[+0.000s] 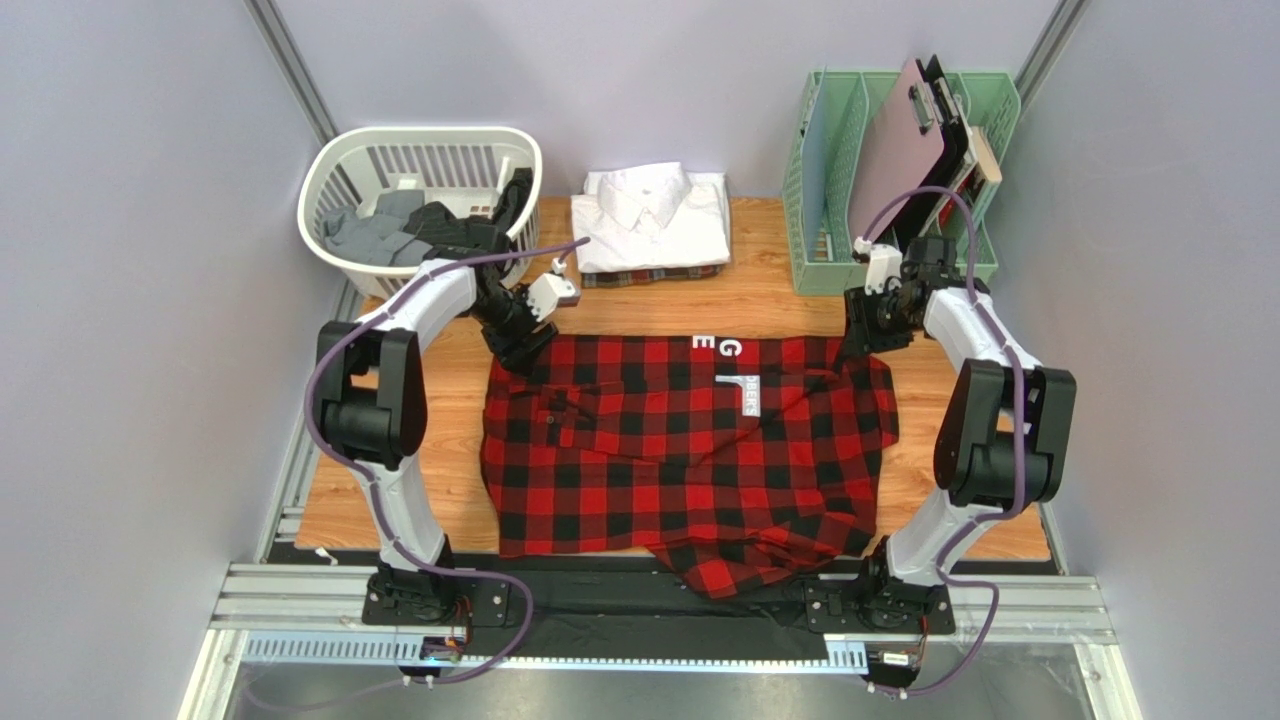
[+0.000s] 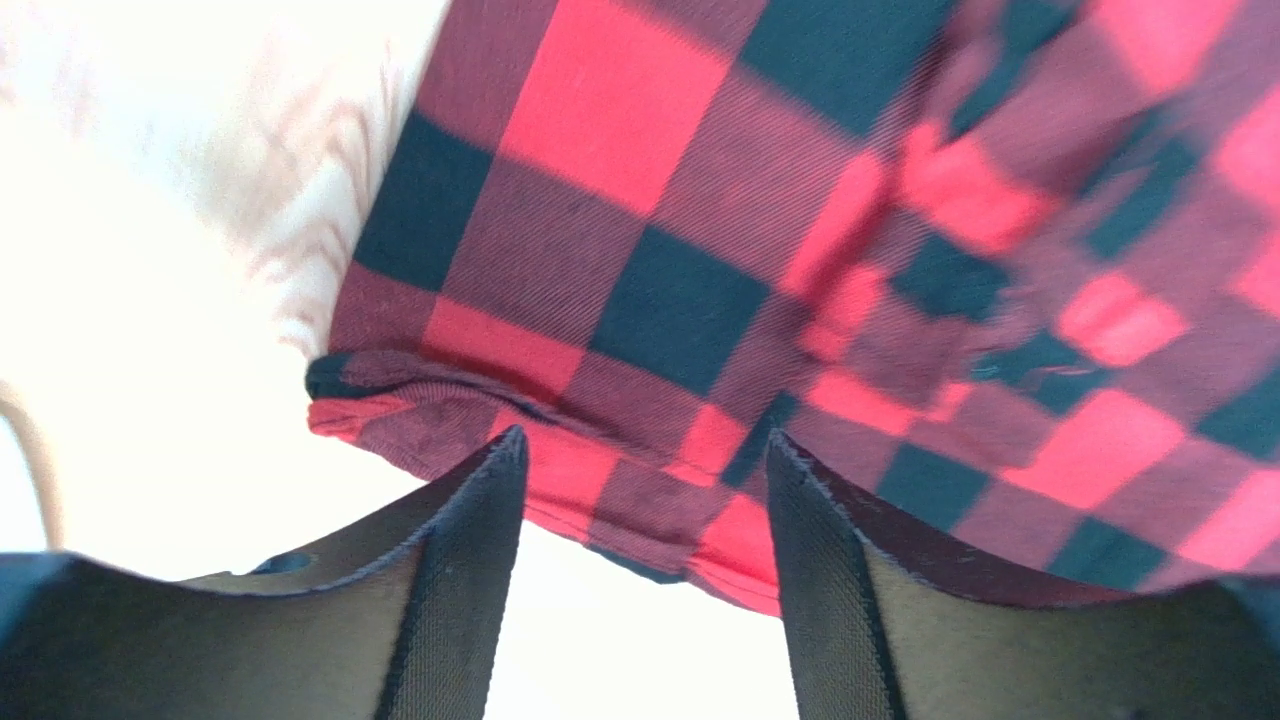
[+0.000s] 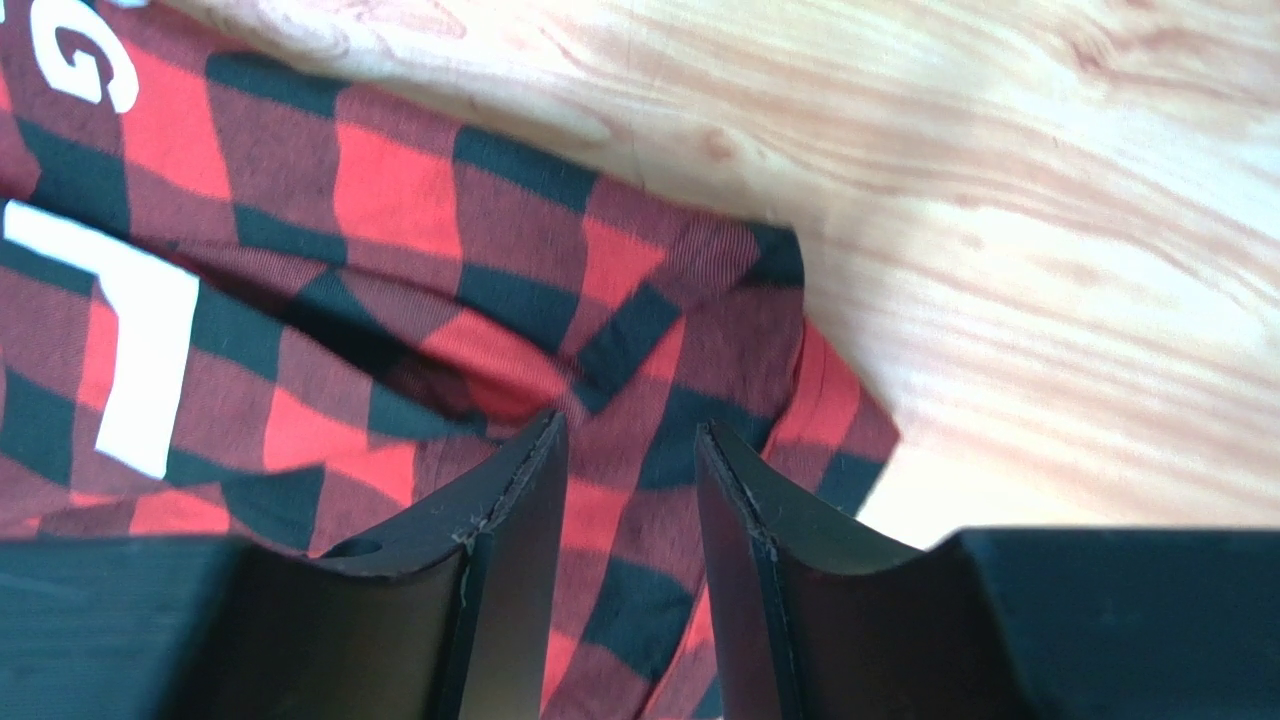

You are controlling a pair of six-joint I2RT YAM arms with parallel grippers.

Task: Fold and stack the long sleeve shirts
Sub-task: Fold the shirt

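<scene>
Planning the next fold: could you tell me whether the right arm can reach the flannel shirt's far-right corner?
Likely yes: the right gripper hangs open at that corner of the flannel shirt, unobstructed.

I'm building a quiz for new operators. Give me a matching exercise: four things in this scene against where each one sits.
1 red checked shirt
2 white shirt
3 white basket
4 green rack

A far left
B far right
C far middle, folded
D spread out in the centre

Pairs: 1-D, 2-C, 3-A, 4-B
</scene>
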